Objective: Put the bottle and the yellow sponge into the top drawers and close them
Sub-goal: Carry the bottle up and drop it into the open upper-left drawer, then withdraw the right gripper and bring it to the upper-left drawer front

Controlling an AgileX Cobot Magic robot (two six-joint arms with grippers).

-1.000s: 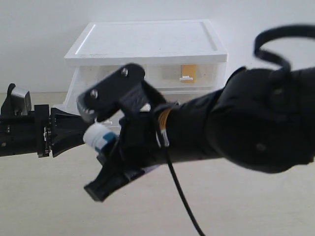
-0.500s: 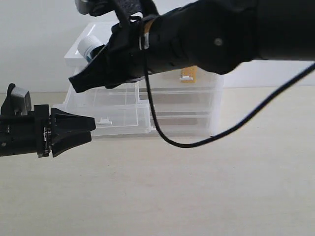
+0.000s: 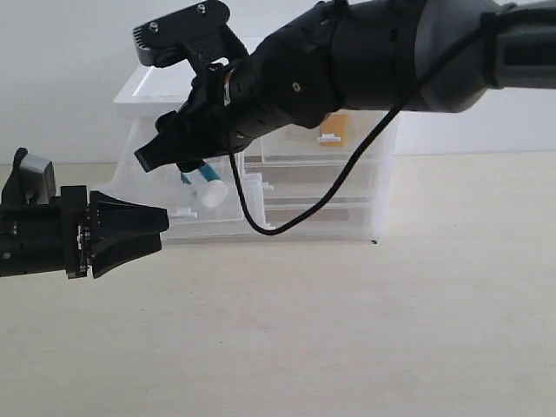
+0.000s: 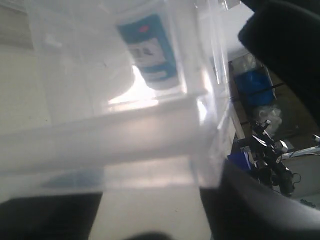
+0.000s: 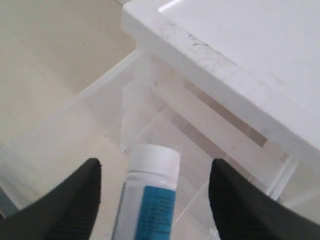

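Observation:
The left top drawer (image 3: 139, 187) is pulled out of the white-topped unit (image 3: 287, 74). The bottle (image 3: 207, 187) sits tilted inside it, cap downward. My right gripper (image 3: 195, 135) hangs open over this drawer. In the right wrist view the bottle (image 5: 150, 200) shows between the gripper's (image 5: 156, 167) spread fingers, with a gap on each side. My left gripper (image 3: 163, 228) is open just in front of the drawer's front wall (image 4: 125, 135), and the bottle's teal label (image 4: 150, 52) shows through the plastic. The yellow sponge (image 3: 333, 129) lies in the right top drawer (image 3: 347, 139), which is pushed in.
Two full-width clear drawers (image 3: 321, 208) sit below the top pair. A black cable (image 3: 252, 221) loops down from my right arm in front of the unit. The beige table (image 3: 347, 330) stretches in front and to the right.
My right gripper came from in front of the unit to the open left drawer and opened. The bottle left its fingers and now sits in the drawer. The left arm has not moved.

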